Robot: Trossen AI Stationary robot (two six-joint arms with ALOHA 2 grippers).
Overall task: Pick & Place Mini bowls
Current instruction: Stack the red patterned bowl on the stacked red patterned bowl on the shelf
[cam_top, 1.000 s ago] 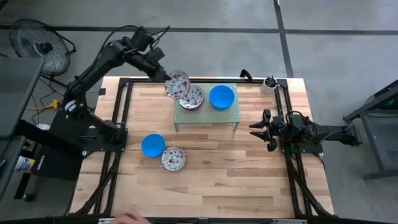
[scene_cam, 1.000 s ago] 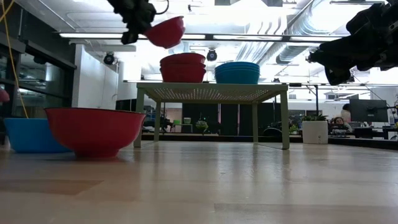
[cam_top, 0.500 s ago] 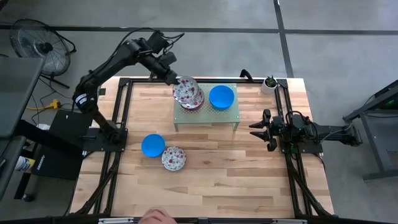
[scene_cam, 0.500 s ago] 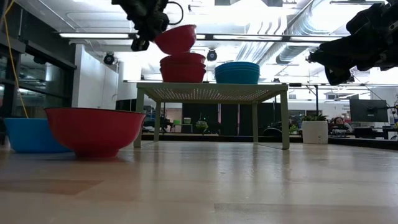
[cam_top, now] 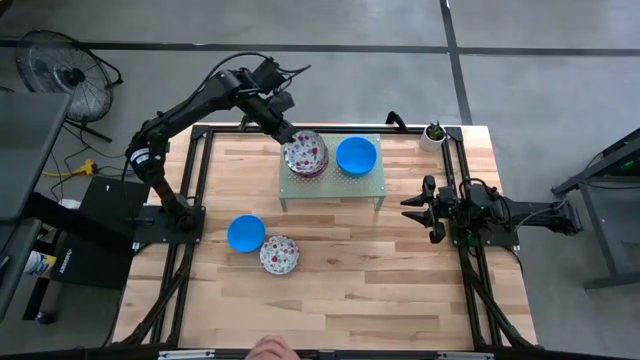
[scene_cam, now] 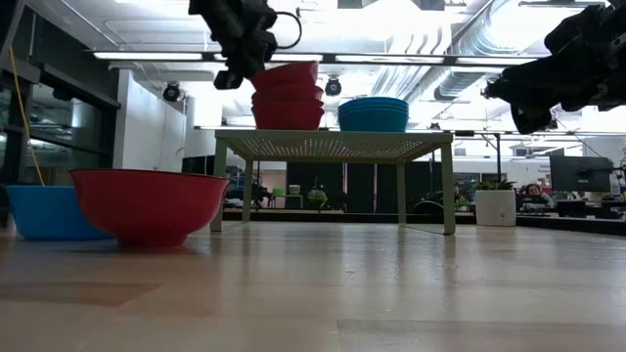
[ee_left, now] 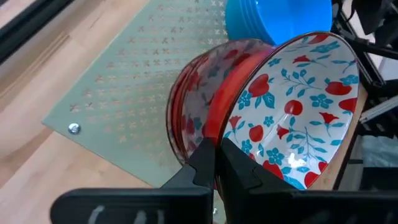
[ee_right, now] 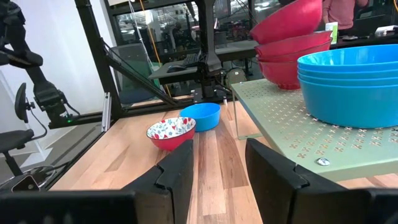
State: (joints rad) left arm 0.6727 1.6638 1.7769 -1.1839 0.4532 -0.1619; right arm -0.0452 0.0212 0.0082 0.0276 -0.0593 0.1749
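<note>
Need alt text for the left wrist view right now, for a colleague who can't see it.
The left gripper pinches the rim of a floral bowl, tilted over the stack of floral bowls on the pale green perforated stand. Blue bowls sit beyond.

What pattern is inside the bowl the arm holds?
Red and blue flowers on white inside the held bowl; left wrist view shows best.

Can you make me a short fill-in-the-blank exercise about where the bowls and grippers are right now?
1. The left gripper pinches the rim of a ____ bowl with its fingers shut.
2. That bowl is tilted over a stack on the pale green ____.
3. Beside that stack sits a stack of ____ bowls.
4. The right gripper waits near the stand, fingers ____.

Missing words: floral; stand; blue; open
</note>
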